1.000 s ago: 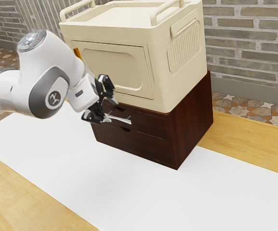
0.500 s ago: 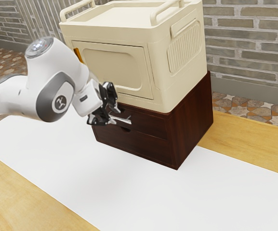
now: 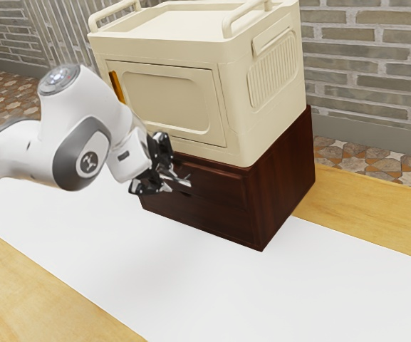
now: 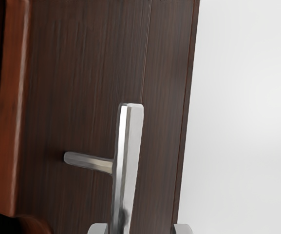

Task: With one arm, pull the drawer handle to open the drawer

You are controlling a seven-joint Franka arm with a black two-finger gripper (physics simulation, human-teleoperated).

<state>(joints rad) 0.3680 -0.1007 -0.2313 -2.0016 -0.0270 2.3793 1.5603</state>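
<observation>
Wrist view shows the gripper (image 4: 140, 228) wide, with the handle (image 4: 132, 151) nearer to one finger (image 4: 98, 228), so an off-centre closing may push it sideways and jam the drawer (image 4: 82, 97).

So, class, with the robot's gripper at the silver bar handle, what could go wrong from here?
The black two-finger gripper is open, with the silver bar handle nearer one fingertip than the other, so closing might shove the bar sideways or grip it unevenly.

The bulky cream plastic cabinet sits on the dark brown wooden drawer unit; a jerky pull might shift it, or drag the whole unit across the white tabletop covering.
</observation>
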